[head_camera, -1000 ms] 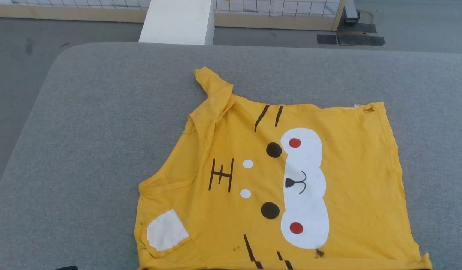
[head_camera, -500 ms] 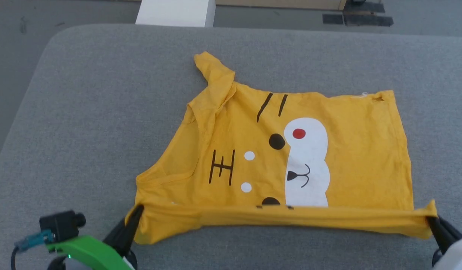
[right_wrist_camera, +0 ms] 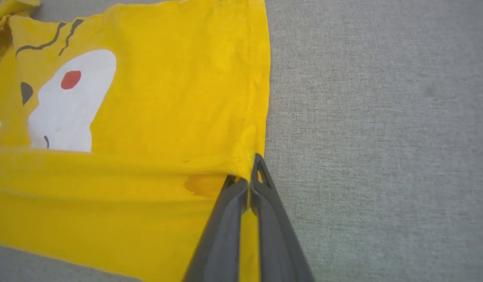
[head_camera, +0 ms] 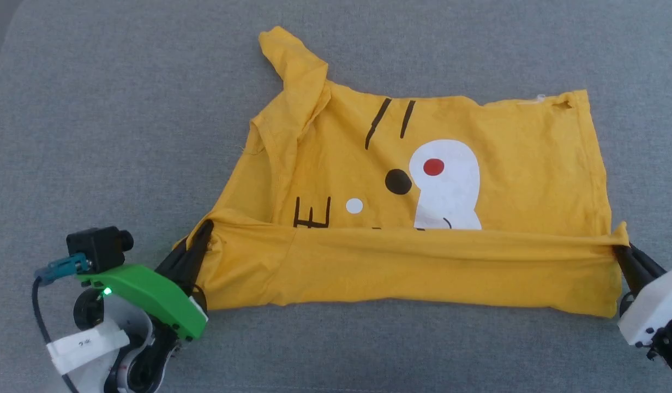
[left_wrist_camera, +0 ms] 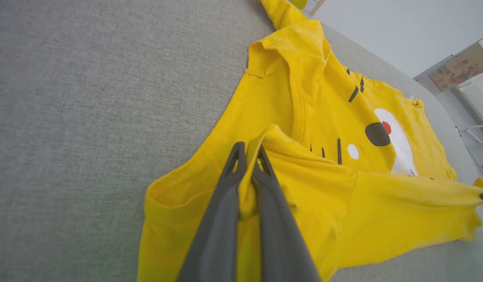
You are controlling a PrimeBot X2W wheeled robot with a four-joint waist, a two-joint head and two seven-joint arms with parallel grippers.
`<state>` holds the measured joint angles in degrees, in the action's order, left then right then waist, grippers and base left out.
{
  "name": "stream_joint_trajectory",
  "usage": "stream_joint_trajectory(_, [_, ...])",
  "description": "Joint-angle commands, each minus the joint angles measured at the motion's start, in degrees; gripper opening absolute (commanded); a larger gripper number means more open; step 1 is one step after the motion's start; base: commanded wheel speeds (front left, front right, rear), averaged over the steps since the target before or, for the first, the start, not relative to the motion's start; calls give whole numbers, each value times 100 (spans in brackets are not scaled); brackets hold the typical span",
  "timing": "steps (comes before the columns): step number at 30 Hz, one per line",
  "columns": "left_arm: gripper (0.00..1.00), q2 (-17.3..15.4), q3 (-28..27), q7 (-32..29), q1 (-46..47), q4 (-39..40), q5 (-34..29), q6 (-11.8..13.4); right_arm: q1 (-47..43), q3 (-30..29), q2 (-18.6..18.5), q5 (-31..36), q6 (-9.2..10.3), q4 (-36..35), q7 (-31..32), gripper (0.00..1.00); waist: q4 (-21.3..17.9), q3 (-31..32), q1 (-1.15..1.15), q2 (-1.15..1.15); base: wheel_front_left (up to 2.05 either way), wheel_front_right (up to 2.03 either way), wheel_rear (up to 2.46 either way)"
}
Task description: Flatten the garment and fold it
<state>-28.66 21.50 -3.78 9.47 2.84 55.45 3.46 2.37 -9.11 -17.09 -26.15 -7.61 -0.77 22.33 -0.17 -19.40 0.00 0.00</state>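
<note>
Yellow cartoon-face T-shirt point(head_camera: 532, 164) on grey fabric surface point(head_camera: 123, 109); left end effector point(head_camera: 205, 226) and right end effector point(head_camera: 618, 249) each pinch a near corner, mid-fold. Moving both forward evenly, edge taut, should fold straight

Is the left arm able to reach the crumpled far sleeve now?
Probably not yet: the left gripper holds the garment by its near edge, jaws shut. Otherwise nothing stands between it and the sleeve.

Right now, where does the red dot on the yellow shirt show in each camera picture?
Head view: red dot right of centre, upper half.
Left wrist view: red dot right side, about mid-height.
Right wrist view: red dot upper left.
Shared landmark: the white muzzle patch it sits on.
</note>
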Motion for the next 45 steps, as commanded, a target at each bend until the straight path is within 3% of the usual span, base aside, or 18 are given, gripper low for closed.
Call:
stream_joint_trajectory(1, [0, 43, 25, -5, 170, -125, -29, -54, 168, 45, -45, 49, 12, 95, -41, 0, -54, -158, 0, 0, 0, 0, 0])
stream_joint_trajectory(17, [0, 353, 218, -245, 592, -1200, 172, -196, 809, 434, -107, 18, 12, 1236, -90, 0, 4, -281, 0, 0, 0, 0, 0])
stream_joint_trajectory(18, [1, 376, 216, -272, 587, -1222, 221, -202, 819, 439, -106, 13, 12, 1285, -71, 26, 5, -260, 0, 0, 0, 0, 0])
stream_joint_trajectory(19, [22, 398, 203, -282, 578, -1230, 268, -207, 827, 448, -108, 9, 12, 1306, -74, 100, 5, -238, 0, 0, 0, 0, 0])
stream_joint_trajectory(20, [40, 415, 190, -296, 562, -1233, 315, -206, 837, 430, -100, -4, 12, 1322, -105, 100, 5, -206, 0, 0, 0, 0, 0])
stream_joint_trajectory(22, [53, 435, 170, -304, 520, -1213, 392, -229, 830, 422, -102, -19, 12, 1355, -101, 100, 7, -131, 0, 0, 0, 0, 0])
stream_joint_trajectory(23, [67, 442, 153, -300, 497, -1203, 424, -230, 820, 435, -110, -26, 12, 1354, -92, 100, 8, -98, 0, 0, 0, 0, 0])
stream_joint_trajectory(27, [100, 413, 123, -276, 378, -1172, 466, -220, 716, 458, -143, -112, 12, 1273, -33, 100, 15, 95, 0, 0, 0, 0, 0])
stream_joint_trajectory(36, [100, 301, -167, 406, 27, -734, 191, 53, 290, 60, -106, -197, 12, 522, -115, 100, 52, 529, 0, 0, 0, 0, 0])
stream_joint_trajectory(41, [100, 325, -540, 1532, -293, -238, -364, 361, 75, -474, 341, 255, 12, -119, -943, 100, 69, 658, 0, 0, 0, 0, 0])
stream_joint_trajectory(45, [100, 496, -925, 1864, -586, 258, -1266, 617, -164, -800, 812, 906, 12, -527, -1798, 100, 88, 713, 0, 0, 0, 0, 0])
